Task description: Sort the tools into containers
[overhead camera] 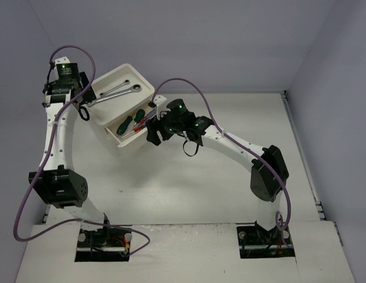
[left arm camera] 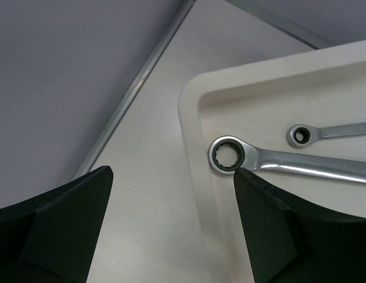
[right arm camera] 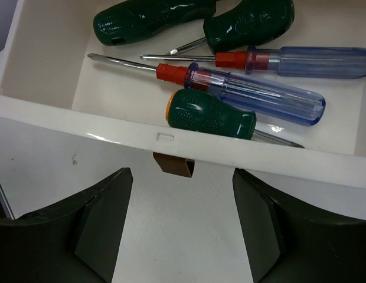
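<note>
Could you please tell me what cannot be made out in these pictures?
Left wrist: both ratchet wrenches' far ends, cut by the right edge.
Right wrist: upper blue screwdriver's handle end, cut by the right edge.
Top external: drawer contents, partly hidden behind the right tool.

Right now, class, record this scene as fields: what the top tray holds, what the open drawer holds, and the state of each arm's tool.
top tray: larger wrench and smaller wrench, both silver
open drawer: three green-handled screwdrivers, two blue-handled screwdrivers
drawer handle: brown tab on the front wall, facing the right tool
left tool: open, empty, at the tray's corner beside the larger wrench's ring end
right tool: open, empty
</note>
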`<action>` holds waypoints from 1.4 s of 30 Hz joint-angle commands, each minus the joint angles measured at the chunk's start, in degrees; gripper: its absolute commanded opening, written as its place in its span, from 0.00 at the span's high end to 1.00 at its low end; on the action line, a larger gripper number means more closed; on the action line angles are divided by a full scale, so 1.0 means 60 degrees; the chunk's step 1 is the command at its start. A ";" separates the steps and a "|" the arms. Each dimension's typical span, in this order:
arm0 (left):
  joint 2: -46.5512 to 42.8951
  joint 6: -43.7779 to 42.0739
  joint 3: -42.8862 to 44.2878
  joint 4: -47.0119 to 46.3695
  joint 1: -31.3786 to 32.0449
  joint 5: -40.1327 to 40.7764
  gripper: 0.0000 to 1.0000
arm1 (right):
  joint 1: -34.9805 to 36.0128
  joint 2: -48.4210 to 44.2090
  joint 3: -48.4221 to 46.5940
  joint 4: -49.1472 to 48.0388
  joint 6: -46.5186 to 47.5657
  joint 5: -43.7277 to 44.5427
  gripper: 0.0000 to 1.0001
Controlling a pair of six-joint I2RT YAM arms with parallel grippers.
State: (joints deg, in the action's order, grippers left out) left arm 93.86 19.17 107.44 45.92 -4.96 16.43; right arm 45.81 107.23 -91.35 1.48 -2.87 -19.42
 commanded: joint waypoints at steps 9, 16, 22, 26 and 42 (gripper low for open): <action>0.0218 0.1297 -0.0480 -0.0399 0.0035 -0.0931 0.76 | 0.0153 0.0547 -0.1253 -0.0643 0.0117 -0.0293 0.34; 0.0156 0.1593 -0.0821 -0.0391 0.0065 -0.1488 1.00 | 0.0250 0.0998 -0.2006 -0.0643 0.0103 -0.0381 0.45; -0.0084 0.1996 -0.1185 -0.0389 0.0079 -0.1725 1.00 | 0.0400 0.1424 -0.2904 -0.0643 0.0140 -0.0250 0.77; -0.0286 0.2292 -0.1420 -0.0396 0.0132 -0.1890 1.00 | 0.0466 0.1665 -0.3442 -0.0651 0.0068 -0.0138 0.88; -0.0626 0.2709 -0.1865 -0.0390 0.0284 -0.2454 1.00 | 0.0714 0.2953 -0.5329 -0.0815 0.0198 0.0278 0.99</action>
State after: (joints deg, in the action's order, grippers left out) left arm 92.89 32.51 97.57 38.58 -5.28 12.03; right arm 49.17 124.58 -116.00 8.89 -2.86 -18.38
